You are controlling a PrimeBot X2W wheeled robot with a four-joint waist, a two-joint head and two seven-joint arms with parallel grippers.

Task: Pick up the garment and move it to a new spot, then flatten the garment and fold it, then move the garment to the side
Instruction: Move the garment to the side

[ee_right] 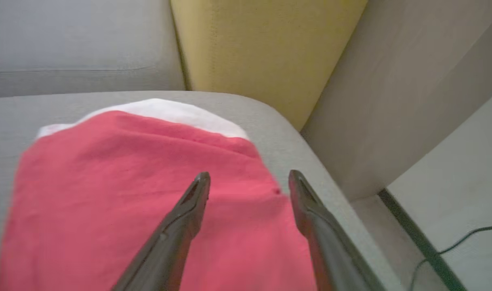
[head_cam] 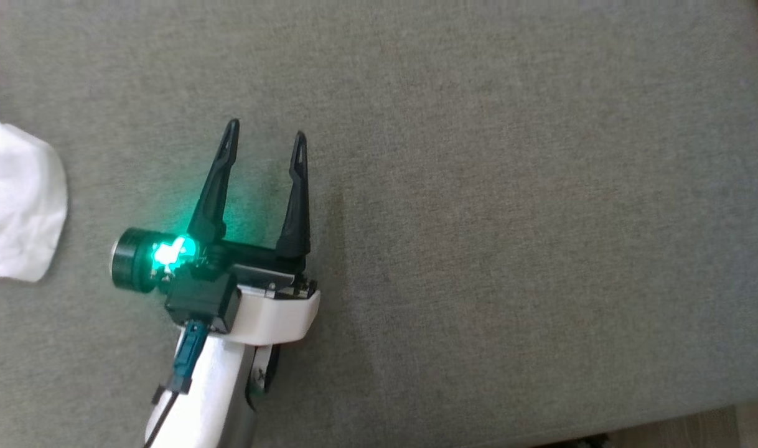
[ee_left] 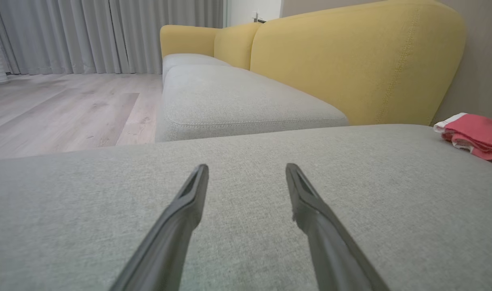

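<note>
I'm working over the sofa (ee_left: 351, 60), and the wide grey cushion (head_cam: 510, 218) is taking up nearly everything in front of me, so I'm placing everything against that cushion. The garment (ee_right: 129, 194) is lying on the cushion's far right corner, red side up. It's looking like a tidy folded stack, with a white layer peeking out along its far edge. It's resting flat on the cushion, not hanging from anything.

A white cloth (head_cam: 18, 199) is sitting at the cushion's left edge, well apart from the garment; I can't tell what it is.

Over the cushion's middle my left jaws are standing wide apart, fingers (head_cam: 214, 186) pointing across bare fabric, gripping nothing. My right jaws are hovering just over the garment at that right corner, fingers (ee_right: 181, 226) spread wide with nothing pinched between them. Whether the tips are brushing the red cloth, I can't tell.

Here's how I'm reading it: the lifting, flattening and folding are looking done. With the garment parked at the cushion's corner, the move to the side is looking done as well. What's left, I'm judging, is drawing the right jaws clear without dragging the top layer and spoiling the fold.
</note>
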